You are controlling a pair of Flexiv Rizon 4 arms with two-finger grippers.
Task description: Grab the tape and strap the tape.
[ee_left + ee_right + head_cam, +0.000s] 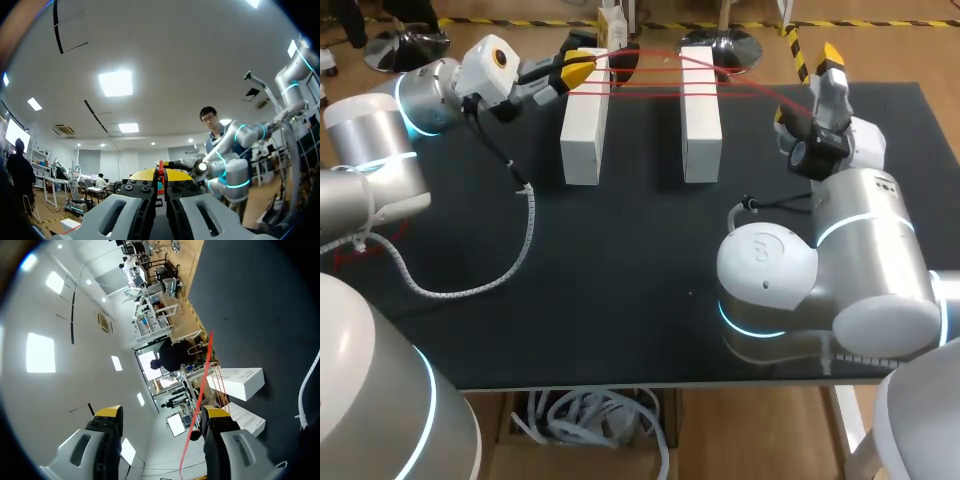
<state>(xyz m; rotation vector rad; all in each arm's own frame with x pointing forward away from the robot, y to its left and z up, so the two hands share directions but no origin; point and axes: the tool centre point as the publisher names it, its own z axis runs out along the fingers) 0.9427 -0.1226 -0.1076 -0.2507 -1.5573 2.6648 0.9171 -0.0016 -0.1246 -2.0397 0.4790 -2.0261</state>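
My left gripper (161,176) is clamped on the tape (198,395); my right gripper (162,415) gapes empty (tape beside one finger). Overtugging might topple the blocks (582,130).

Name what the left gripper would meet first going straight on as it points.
Probably nothing near: the left gripper, shut on the tape, points upward, over the right arm. Depth is unclear.

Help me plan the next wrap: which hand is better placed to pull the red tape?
Probably left. The left hand is shut on the red tape at a white block; the right hand stands open, the tape only passing one finger.
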